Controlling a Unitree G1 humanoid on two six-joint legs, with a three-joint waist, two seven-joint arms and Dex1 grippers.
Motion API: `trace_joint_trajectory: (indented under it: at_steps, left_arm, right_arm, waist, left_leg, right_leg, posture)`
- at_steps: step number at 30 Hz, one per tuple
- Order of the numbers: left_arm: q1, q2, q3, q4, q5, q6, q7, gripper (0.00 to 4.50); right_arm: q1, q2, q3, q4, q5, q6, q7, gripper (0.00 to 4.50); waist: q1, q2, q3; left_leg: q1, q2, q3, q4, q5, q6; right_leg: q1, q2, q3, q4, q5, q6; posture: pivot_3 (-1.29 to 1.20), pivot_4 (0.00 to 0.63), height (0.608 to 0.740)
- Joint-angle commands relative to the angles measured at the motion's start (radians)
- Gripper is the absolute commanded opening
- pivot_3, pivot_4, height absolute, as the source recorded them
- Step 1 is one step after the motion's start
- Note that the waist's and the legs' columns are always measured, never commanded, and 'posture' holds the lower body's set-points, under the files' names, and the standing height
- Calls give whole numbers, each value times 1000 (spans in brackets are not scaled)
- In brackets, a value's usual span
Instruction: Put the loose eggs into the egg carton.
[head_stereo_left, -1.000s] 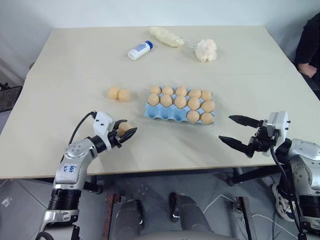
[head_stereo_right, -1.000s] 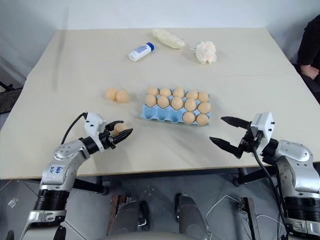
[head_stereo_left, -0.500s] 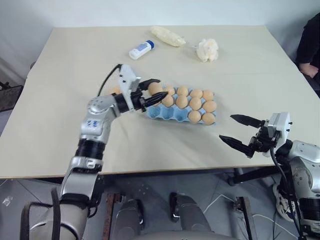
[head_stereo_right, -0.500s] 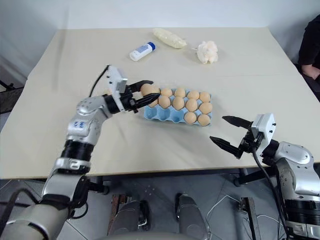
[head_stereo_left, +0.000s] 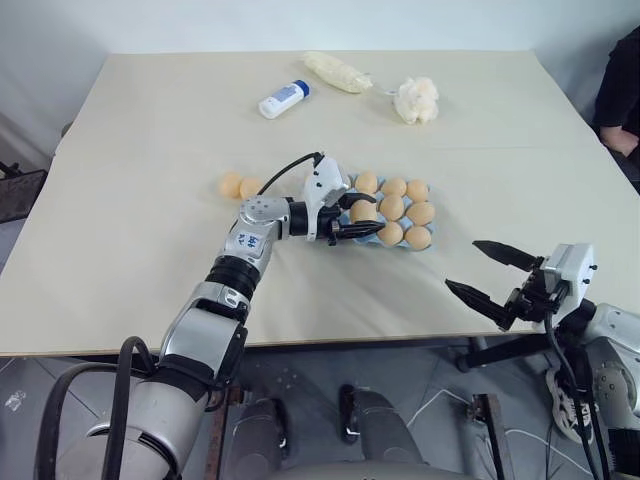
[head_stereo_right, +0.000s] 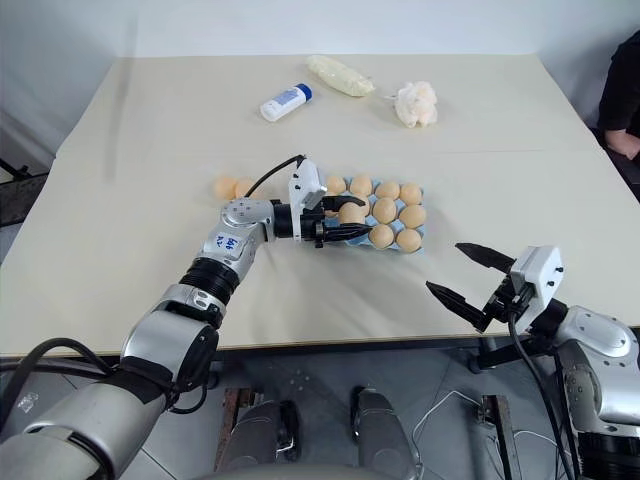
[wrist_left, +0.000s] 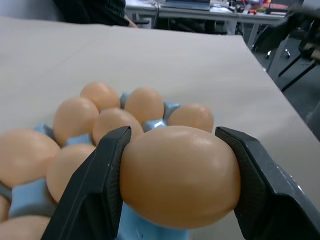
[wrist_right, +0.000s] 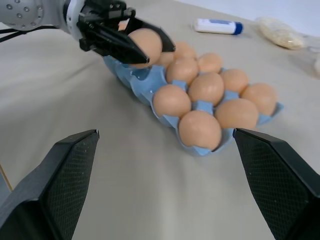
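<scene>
occluded: egg carton (head_stereo_left: 330, 236) left cups behind left gripper (head_stereo_left: 362, 214) | cut off: person (head_stereo_left: 622, 95), right edge

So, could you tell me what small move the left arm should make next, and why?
Probably lower the egg into an open cup and release. The left gripper grips it over the near-left part of the egg carton, and two loose eggs wait on the table.

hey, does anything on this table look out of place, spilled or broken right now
Nothing looks spilled or broken. Two loose eggs lie on the table left of the egg carton, and the left gripper holds another egg over it. A white bottle lies on its side.
</scene>
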Motion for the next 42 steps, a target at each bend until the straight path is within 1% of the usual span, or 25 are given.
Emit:
trace_joint_trajectory:
  at_steps: [1, 4, 5, 10, 12, 15, 19, 23, 27, 29, 32, 34, 36, 39, 42]
  left_arm:
    - [-44, -17, 24, 24, 10, -44, 32, 3416]
    - [-55, -22, 39, 34, 6, -50, 38, 4369]
    - [-57, -22, 44, 33, 6, -52, 39, 4469]
    - [-59, -15, 58, 25, 11, -59, 48, 4469]
    - [-58, -2, 68, -5, 6, -55, 51, 4469]
    - [-39, 47, 92, -96, -7, -32, 63, 4469]
    - [33, 135, 142, -258, -41, 30, 89, 4469]
    - [151, 226, 197, -439, -66, 114, 145, 4469]
    - [284, 328, 312, -576, -105, 169, 232, 4469]
    - [350, 373, 355, -628, -126, 202, 249, 4469]
    - [539, 470, 475, -716, -138, 253, 304, 4469]
    - [629, 493, 520, -772, -147, 300, 352, 4469]
    - [714, 496, 543, -871, -173, 415, 397, 4469]
    - [828, 508, 575, -993, -216, 527, 408, 4469]
    - [892, 546, 612, -1027, -243, 586, 396, 4469]
  right_arm:
    - [-1, 1, -27, -39, 22, 2, -13, 4500]
    - [-8, -4, -27, -28, 22, 1, -10, 4500]
    - [-8, -5, -27, -25, 22, -1, -8, 4500]
    - [-21, -9, -23, -2, 18, -7, 7, 4500]
    - [-25, -11, -19, 3, 17, -6, 15, 4500]
    - [-39, -13, -13, 20, 13, -8, 31, 4500]
    - [-55, -13, -5, 32, 13, -2, 45, 4500]
    - [-68, -12, 8, 48, 8, 0, 60, 4500]
    - [-78, -13, 15, 58, 10, 1, 78, 4500]
    - [-88, -15, 20, 70, 9, 0, 86, 4500]
    - [-114, -24, 32, 108, 4, -4, 111, 4500]
    - [-133, -26, 41, 128, 1, -3, 124, 4500]
    - [-153, -25, 50, 141, -2, 0, 130, 4500]
    - [-179, -25, 63, 154, -6, 7, 137, 4500]
    - [-201, -28, 78, 168, -9, 13, 149, 4500]
  waist:
    - [2, 0, 0]
    - [2, 0, 0]
    - [2, 0, 0]
    - [2, 0, 0]
    - [2, 0, 0]
    - [0, 0, 0]
    - [-3, 0, 0]
    - [0, 0, 0]
    - [0, 0, 0]
    - [0, 0, 0]
    - [-6, 1, 0]
    - [-5, 1, 0]
    - [-2, 1, 0]
    - [8, 1, 0]
    - [9, 1, 0]
  left_leg:
    - [0, 0, 0, 0, 0, 0]
    - [0, -1, -1, 0, 0, 0]
    - [-1, -2, -1, 0, 0, 0]
    - [-1, -2, -1, -1, 1, 2]
    - [-1, -2, -1, -1, 1, 2]
    - [-1, -2, -2, -1, 1, 2]
    - [0, -1, -1, -1, 1, 2]
    - [1, -1, -2, -1, 1, 2]
    - [1, -1, -2, 0, 1, 1]
    - [1, 3, -2, 1, 1, 2]
    - [2, 4, 0, 0, 1, 1]
    - [4, 7, 2, -1, 0, 0]
    - [3, 8, 1, 0, 0, -1]
    - [3, 8, 0, 0, -3, -6]
    - [3, 9, 0, 0, -3, -6]
  right_leg:
    - [0, 0, 0, 0, 0, 0]
    - [0, -1, -1, 0, 0, 0]
    - [0, -1, -1, 0, 0, 0]
    - [0, -1, -1, 0, 0, 1]
    - [0, -1, -1, 0, 0, 1]
    - [0, -1, -1, 0, 0, 1]
    - [0, -1, -1, 1, -1, 1]
    - [0, -1, -1, 5, -1, 0]
    - [0, -3, -1, 6, -1, 0]
    - [0, -4, 0, 7, -1, 0]
    - [0, -5, 1, 7, -1, 0]
    - [0, -5, 2, 7, -2, -1]
    - [-1, -5, 1, 7, -2, -3]
    - [0, -6, 0, 7, -3, -3]
    - [0, -6, 0, 5, -3, -6]
  posture:
    - [0, 150, 740]
    - [0, 150, 740]
    - [0, 150, 740]
    - [0, 150, 740]
    - [0, 150, 740]
    - [0, 150, 740]
    - [0, 150, 740]
    - [0, 150, 740]
    - [0, 150, 740]
    - [0, 150, 740]
    - [0, 150, 740]
    - [0, 150, 740]
    - [0, 150, 740]
    - [0, 150, 740]
    - [0, 150, 740]
